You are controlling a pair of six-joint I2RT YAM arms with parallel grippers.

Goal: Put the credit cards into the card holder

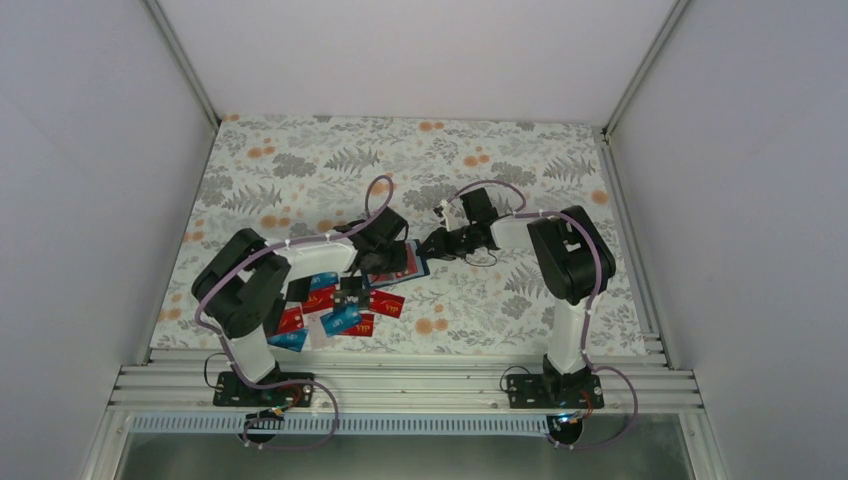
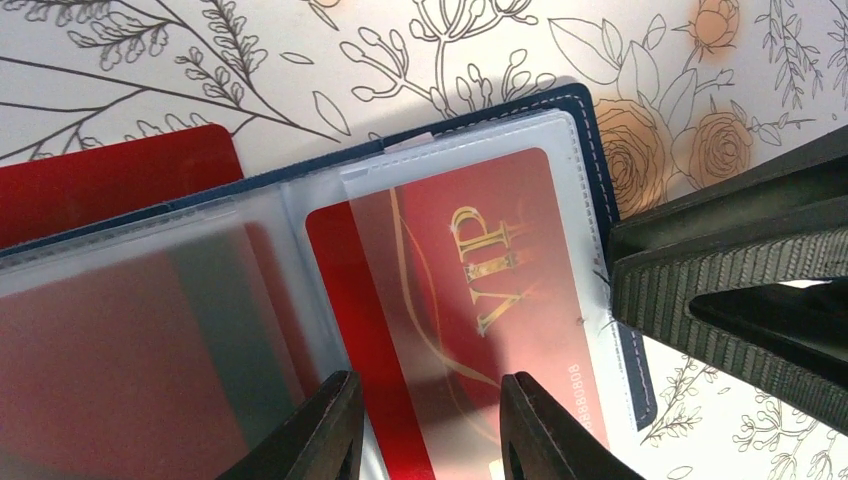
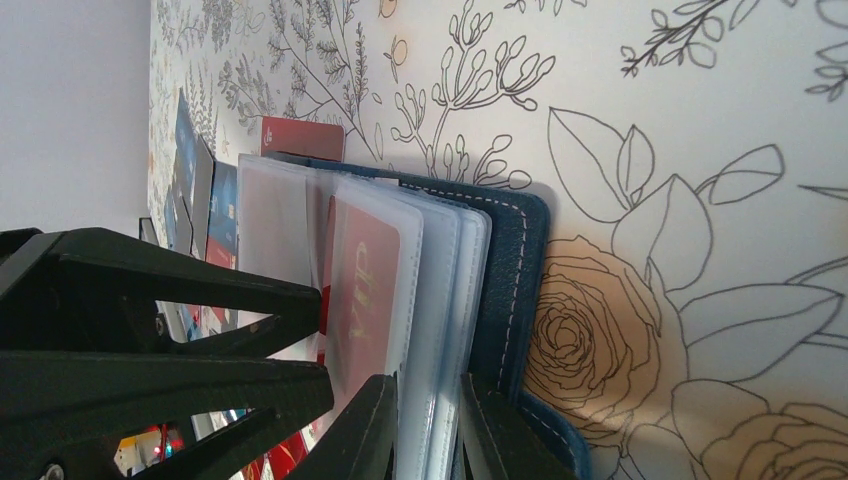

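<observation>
From above, the open card holder (image 1: 403, 264) lies mid-counter (image 1: 520, 160), with both arms meeting over it. The left claw (image 1: 383, 252) comes in from 9 o'clock and the right claw (image 1: 428, 245) from 3 o'clock. The loose credit cards (image 1: 335, 312) are scattered just beside the holder toward 7 o'clock, so most of the task is undone.

In the left wrist view, a red VIP card (image 2: 470, 300) sits in the clear sleeve (image 2: 560, 160) on the holder's right-hand page. The plastic covers most of it, and a bare strip shows along the card's 9 o'clock edge. The left claw's fingers stand apart at 6 o'clock with nothing pinched between them, their tips over the card. I cannot tell whether they press on it. The right claw bites the holder's edge at 3 o'clock. Another red card (image 2: 120, 175) pokes out from under the holder at 10 o'clock.

In the right wrist view, the right claw is closed on the holder, with the sleeve pages clamped between its fingers at 6 o'clock. The navy cover lies toward 3 o'clock and the left claw fills the frame at 8 o'clock.

The step in hand looks like seating this one card. The next move probably calls for a gentle push toward 3 o'clock while the right claw anchors the holder, then a fetch from the pile.
</observation>
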